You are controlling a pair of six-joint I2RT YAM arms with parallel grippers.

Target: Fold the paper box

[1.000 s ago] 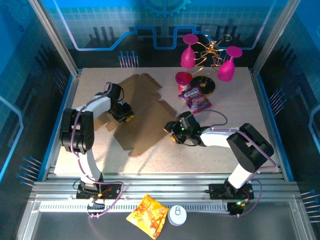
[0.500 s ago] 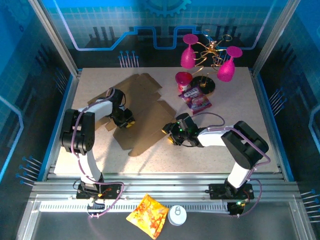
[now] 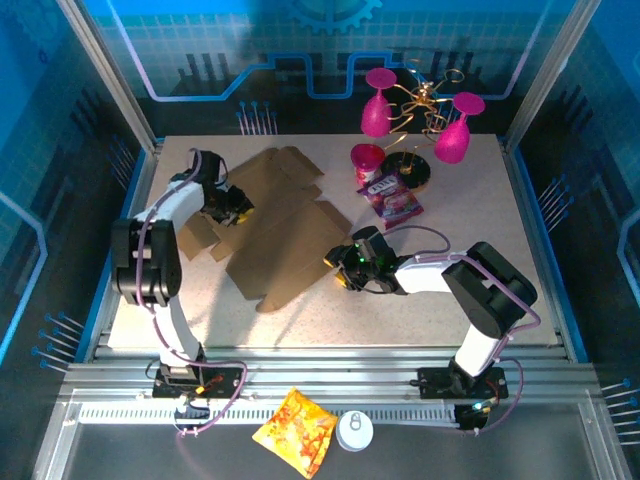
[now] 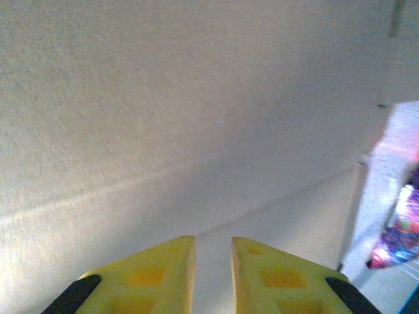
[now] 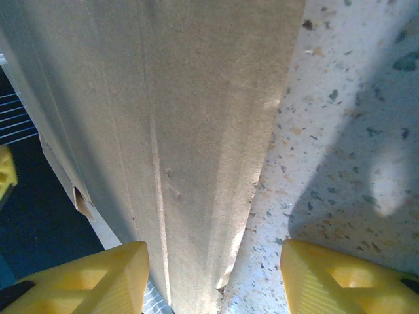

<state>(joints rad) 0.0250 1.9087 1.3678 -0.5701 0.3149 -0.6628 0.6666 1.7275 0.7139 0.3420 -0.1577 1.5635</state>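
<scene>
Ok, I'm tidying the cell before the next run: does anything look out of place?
Yes: an orange-yellow snack packet and a small white round object lie off the table, on the dark ledge at the near side. The paper box lies flat, slanted on the table.

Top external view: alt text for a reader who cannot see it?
A flat, unfolded brown paper box lies on a speckled table. The left gripper is over its left flaps, the right gripper at its right edge.
</scene>
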